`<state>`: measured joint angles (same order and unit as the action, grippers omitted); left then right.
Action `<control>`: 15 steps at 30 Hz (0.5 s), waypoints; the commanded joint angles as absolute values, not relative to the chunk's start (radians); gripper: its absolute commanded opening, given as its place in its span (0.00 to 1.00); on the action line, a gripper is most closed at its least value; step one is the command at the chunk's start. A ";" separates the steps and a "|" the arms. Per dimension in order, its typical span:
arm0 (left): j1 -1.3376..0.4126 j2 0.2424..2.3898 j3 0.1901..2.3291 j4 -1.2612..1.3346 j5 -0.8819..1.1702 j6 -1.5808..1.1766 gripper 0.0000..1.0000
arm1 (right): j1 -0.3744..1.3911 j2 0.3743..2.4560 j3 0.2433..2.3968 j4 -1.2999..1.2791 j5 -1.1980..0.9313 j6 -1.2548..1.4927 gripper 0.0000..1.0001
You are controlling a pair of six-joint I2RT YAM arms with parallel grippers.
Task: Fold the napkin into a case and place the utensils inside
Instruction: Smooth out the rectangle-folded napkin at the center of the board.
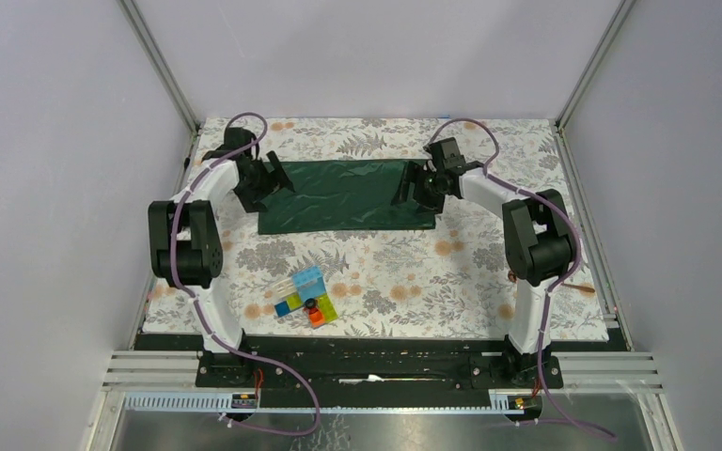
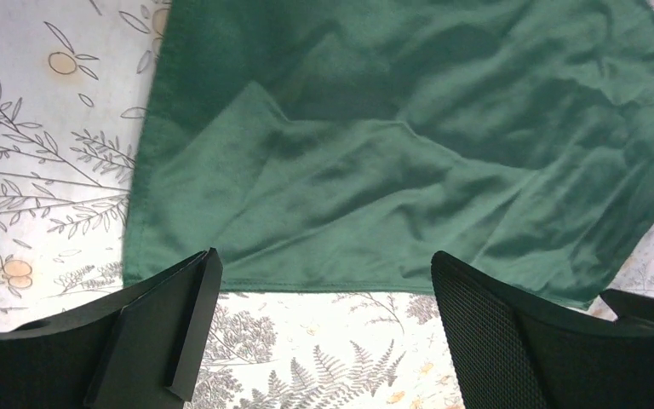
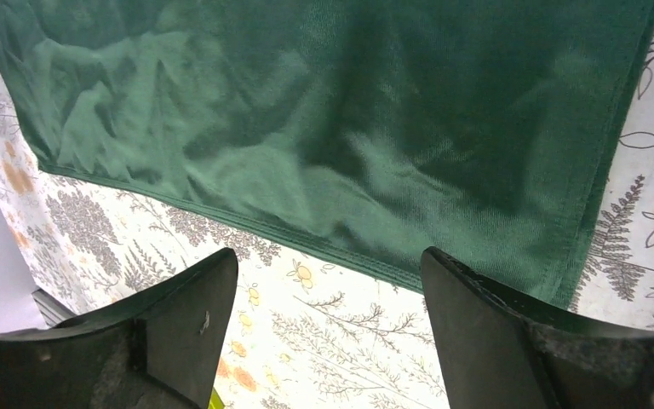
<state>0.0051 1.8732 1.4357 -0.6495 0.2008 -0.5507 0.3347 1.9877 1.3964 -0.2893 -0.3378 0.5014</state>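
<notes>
The dark green napkin (image 1: 348, 195) lies flat as a wide rectangle at the back middle of the table. My left gripper (image 1: 273, 186) hovers at its left end, open and empty. In the left wrist view the napkin (image 2: 392, 153) shows a folded upper layer, and its hem runs just beyond the left gripper (image 2: 322, 260). My right gripper (image 1: 411, 191) is at the right end, also open and empty. In the right wrist view the napkin (image 3: 349, 111) has its hem just past the right gripper (image 3: 328, 256). A copper-coloured slim utensil (image 1: 583, 288) peeks out beside the right arm's elbow.
A cluster of colourful plastic blocks (image 1: 306, 299) sits on the floral table covering (image 1: 404, 272) at the near middle. Metal frame posts and grey walls close in the table on the left, right and back.
</notes>
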 commanded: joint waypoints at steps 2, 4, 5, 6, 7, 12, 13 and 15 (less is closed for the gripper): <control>0.073 1.951 1.390 -0.604 0.226 -0.573 0.99 | 0.328 1.995 1.313 -0.203 -0.346 0.515 0.86; 0.085 1.955 1.356 -0.598 0.190 -0.565 0.99 | 0.315 1.982 1.264 -0.183 -0.315 0.519 0.87; 0.088 1.958 1.347 -0.596 0.180 -0.563 0.99 | 0.308 1.973 1.245 -0.180 -0.296 0.517 0.89; 0.090 1.958 1.338 -0.597 0.170 -0.562 0.99 | 0.304 1.965 1.238 -0.183 -0.272 0.509 0.93; 0.089 1.955 1.334 -0.597 0.164 -0.562 0.99 | 0.304 1.957 1.242 -0.199 -0.245 0.497 0.96; 0.055 1.868 1.438 -0.647 0.115 -0.540 0.99 | 0.320 1.885 1.341 -0.264 -0.234 0.468 0.99; 0.051 1.842 1.470 -0.634 0.140 -0.543 0.99 | 0.327 1.881 1.377 -0.250 -0.252 0.475 0.99; 0.051 1.847 1.526 -0.573 0.248 -0.574 0.99 | 0.333 1.933 1.455 -0.193 -0.318 0.516 1.00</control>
<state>0.0608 1.9423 1.3933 -0.6476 0.1730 -0.5652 0.3161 1.9564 1.3060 -0.2409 -0.2787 0.4980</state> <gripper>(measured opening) 0.987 0.992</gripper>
